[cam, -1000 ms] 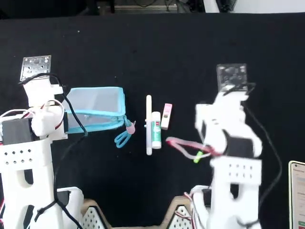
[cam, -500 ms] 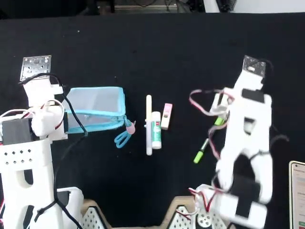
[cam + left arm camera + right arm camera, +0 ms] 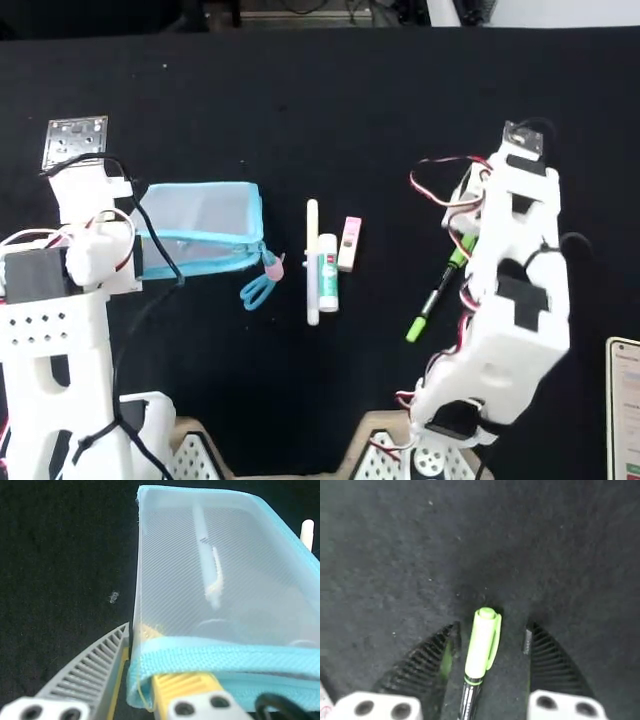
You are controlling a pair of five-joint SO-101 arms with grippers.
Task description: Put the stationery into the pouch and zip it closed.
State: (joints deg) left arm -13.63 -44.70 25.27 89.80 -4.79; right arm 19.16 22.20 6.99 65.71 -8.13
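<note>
Between the spread fingers [image 3: 437,652] of my right claw [image 3: 490,628] lies the green-capped pen [image 3: 481,647], flat on the black table [image 3: 395,555], with a gap on either side of it. Well off to that claw's side, toward my other arm, three more pieces lie close together: a pink eraser [image 3: 349,243] nearest, then a glue stick [image 3: 328,272], then a long white stick [image 3: 312,260]. Past them my left claw [image 3: 136,630] is pinched on one end of the blue mesh pouch [image 3: 215,570], with the grey finger [image 3: 95,670] outside the trim. The pouch stretches flat away from that claw. Its blue pull loop [image 3: 258,290] lies at the far end, near the white stick.
</note>
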